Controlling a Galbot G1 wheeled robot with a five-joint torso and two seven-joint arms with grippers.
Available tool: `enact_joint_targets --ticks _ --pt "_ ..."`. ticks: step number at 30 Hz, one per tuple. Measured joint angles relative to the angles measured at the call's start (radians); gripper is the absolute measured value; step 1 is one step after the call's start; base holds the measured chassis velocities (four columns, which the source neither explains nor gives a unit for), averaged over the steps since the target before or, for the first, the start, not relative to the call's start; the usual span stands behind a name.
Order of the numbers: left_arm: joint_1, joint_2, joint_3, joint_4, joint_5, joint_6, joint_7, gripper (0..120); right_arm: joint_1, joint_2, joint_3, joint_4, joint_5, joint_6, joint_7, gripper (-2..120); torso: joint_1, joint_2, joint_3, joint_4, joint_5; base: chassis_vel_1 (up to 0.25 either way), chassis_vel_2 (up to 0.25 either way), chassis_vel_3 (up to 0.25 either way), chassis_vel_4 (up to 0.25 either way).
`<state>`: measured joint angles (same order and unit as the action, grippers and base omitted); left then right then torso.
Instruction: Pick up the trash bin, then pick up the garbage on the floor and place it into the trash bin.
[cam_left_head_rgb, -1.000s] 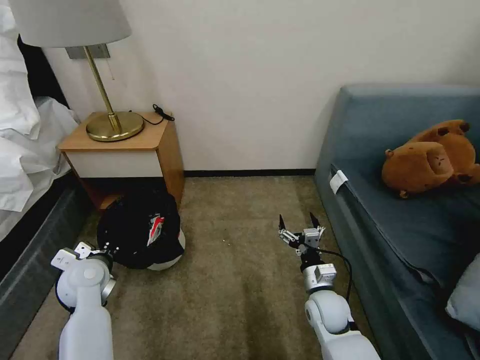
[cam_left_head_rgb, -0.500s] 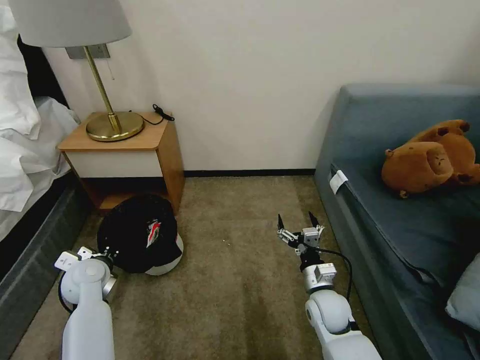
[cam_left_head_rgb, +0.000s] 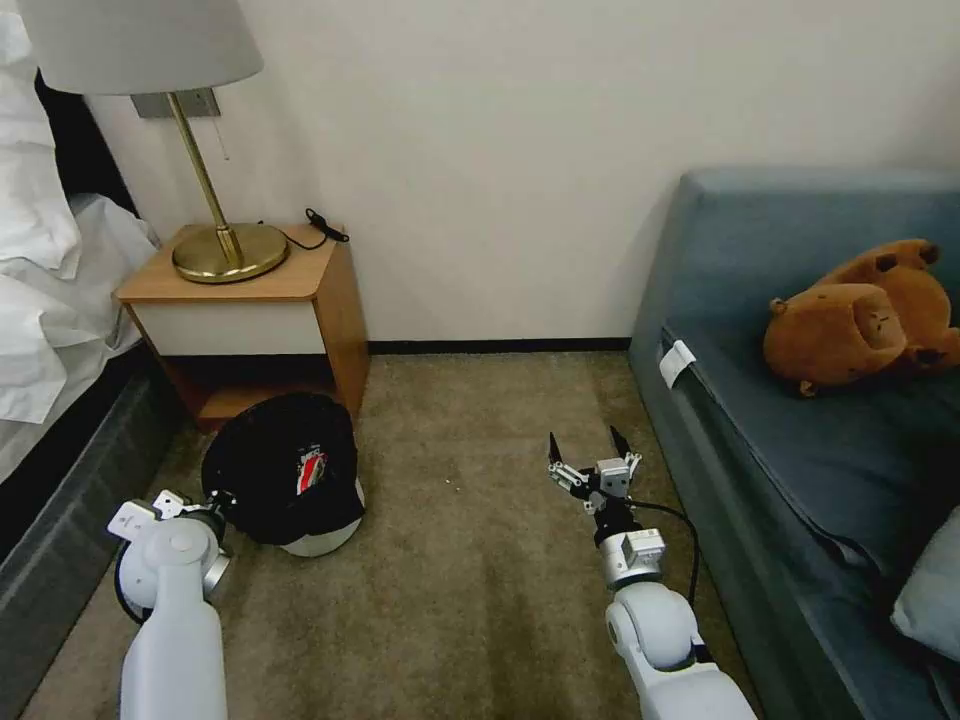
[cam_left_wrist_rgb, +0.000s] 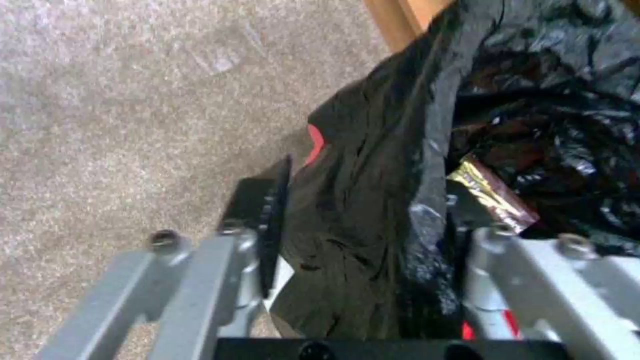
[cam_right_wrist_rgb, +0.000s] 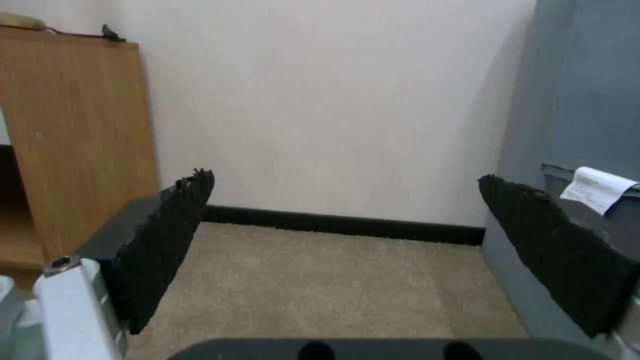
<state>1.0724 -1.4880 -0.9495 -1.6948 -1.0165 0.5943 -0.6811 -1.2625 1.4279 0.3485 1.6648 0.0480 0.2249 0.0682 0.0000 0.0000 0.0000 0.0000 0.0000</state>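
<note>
The trash bin, lined with a crinkled black bag, is tilted beside the nightstand, with its whitish body showing underneath. My left gripper is opening at its near rim. In the left wrist view the left gripper has the bag-covered rim between its fingers. Garbage lies inside the bin: a red-and-white wrapper and a brown-gold snack wrapper. My right gripper hovers open and empty above the carpet near the sofa, its pads spread wide.
A wooden nightstand with a brass lamp stands just behind the bin. The bed lies along the left. A blue sofa with a brown plush toy is on the right. Bare carpet lies between.
The bin has shifted slightly to the right, away from the nightstand shelf, and my left gripper is opening. My right gripper has drifted a little to the left, still open.
</note>
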Motion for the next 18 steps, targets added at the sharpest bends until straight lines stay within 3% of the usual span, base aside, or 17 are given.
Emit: enact_joint_targets --ticks 3,5,10,13,15,17,18 --pt "0.005 -0.001 -0.005 -0.015 0.004 0.006 0.007 64 0.0 0.0 0.0 -0.001 -0.001 0.002 0.0 100 0.0 0.0 0.0 0.0 0.0 0.0 0.0 0.0 0.0" --pt "0.014 -0.002 -0.013 -0.032 0.007 0.011 0.013 77 -0.001 0.001 0.001 -0.003 -0.003 0.005 0.0 100 0.0 0.0 0.0 0.0 0.0001 0.0 0.0 0.0 0.0" --pt "0.027 -0.003 -0.021 -0.049 0.02 0.012 0.032 90 -0.003 0.001 0.001 -0.003 -0.003 0.008 0.0 100 0.0 0.0 0.0 0.0 0.0 0.0 0.0 0.0 0.0" --pt "0.047 -0.003 -0.026 -0.08 0.056 0.012 0.097 99 -0.004 0.001 0.003 -0.001 -0.005 0.012 -0.002 100 0.0 0.0 0.0 0.0001 0.0 0.0 0.0 0.0 0.0" --pt "0.054 -0.003 -0.026 -0.091 0.069 0.012 0.119 100 -0.005 0.001 0.003 0.0 -0.005 0.015 -0.003 100 0.0 0.0 0.0 0.0001 0.0 0.0 0.0 0.0 0.0" --pt "0.071 -0.006 -0.026 -0.11 0.151 -0.008 0.189 100 -0.007 0.002 0.006 -0.001 -0.017 0.04 -0.02 100 0.0 0.0 0.0 0.0 0.0 0.0 0.0 0.0 0.0" --pt "0.071 -0.006 -0.026 -0.11 0.151 -0.008 0.189 100 -0.007 0.002 0.006 -0.001 -0.017 0.04 -0.02 100 0.0 0.0 0.0 0.0 0.0 0.0 0.0 0.0 0.0"
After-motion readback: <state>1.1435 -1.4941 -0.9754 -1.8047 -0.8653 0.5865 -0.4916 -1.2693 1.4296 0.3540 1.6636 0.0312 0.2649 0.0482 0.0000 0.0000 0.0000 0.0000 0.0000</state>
